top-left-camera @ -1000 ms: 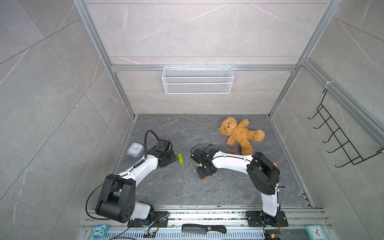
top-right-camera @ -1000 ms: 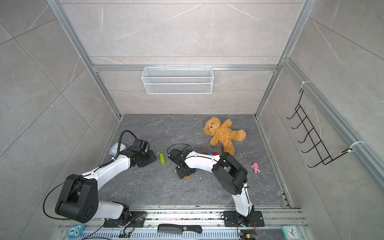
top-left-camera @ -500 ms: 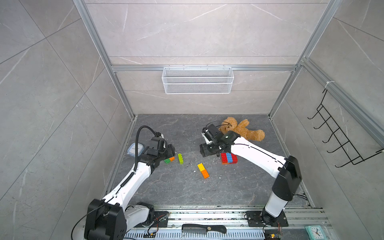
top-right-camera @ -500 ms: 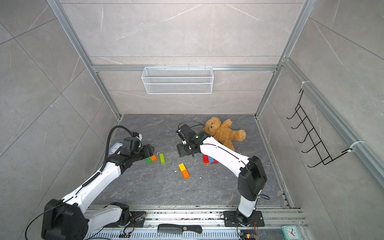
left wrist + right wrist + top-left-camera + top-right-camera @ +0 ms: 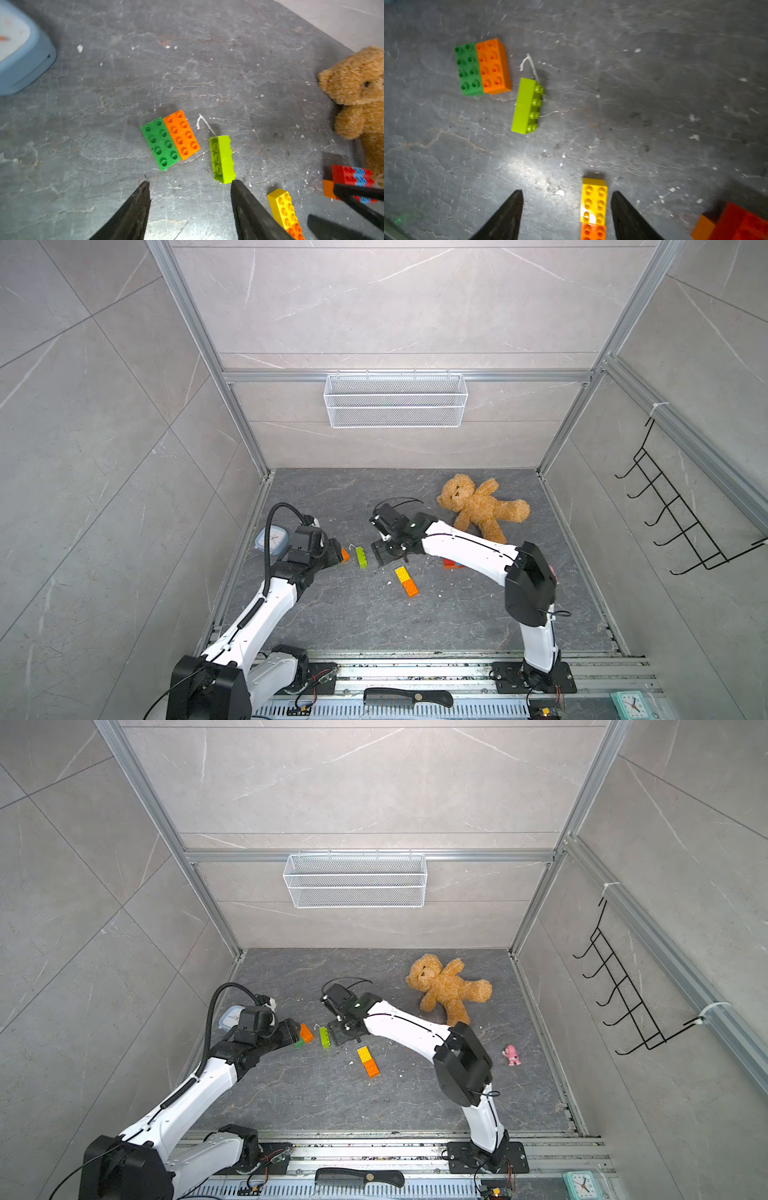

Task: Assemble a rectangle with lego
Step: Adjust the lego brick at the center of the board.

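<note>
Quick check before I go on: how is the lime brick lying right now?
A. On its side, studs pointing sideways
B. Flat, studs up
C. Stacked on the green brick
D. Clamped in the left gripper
A: in the right wrist view the lime brick lies on its side on the floor, its studs pointing sideways, apart from the green brick.
</note>
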Motion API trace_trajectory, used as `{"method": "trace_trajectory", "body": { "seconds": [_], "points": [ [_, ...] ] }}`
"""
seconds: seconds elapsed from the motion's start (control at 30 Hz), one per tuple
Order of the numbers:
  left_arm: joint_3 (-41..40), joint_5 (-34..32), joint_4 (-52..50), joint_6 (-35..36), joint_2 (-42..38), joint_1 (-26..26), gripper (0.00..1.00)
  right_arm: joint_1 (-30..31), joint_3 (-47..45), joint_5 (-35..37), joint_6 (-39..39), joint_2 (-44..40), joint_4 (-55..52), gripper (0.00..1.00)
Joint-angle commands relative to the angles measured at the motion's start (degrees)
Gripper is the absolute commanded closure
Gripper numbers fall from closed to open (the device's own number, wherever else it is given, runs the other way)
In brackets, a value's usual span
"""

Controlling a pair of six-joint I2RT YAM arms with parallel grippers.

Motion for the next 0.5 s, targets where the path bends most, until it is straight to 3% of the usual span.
{"method": "trace_trajectory", "body": {
  "seconds": [0.0,0.13,0.47],
  "points": [
    [1.4,2.5,-4.8,-3.9,0.7,3.7,0.36,1.0,6.8,-0.5,-2.7,5.3,-3.1,0.29],
    [1.0,4.3,-5.6,-4.0,-0.2,6.5,0.36,2.2,18.0,-1.4,0.2,14.2,-7.4,0.29],
    [-0.2,6.7,-5.4,-4.1,-1.9,6.6,0.38,2.9,37.7,4.0,4.1,29.3,-17.1,0.4]
  ]
}}
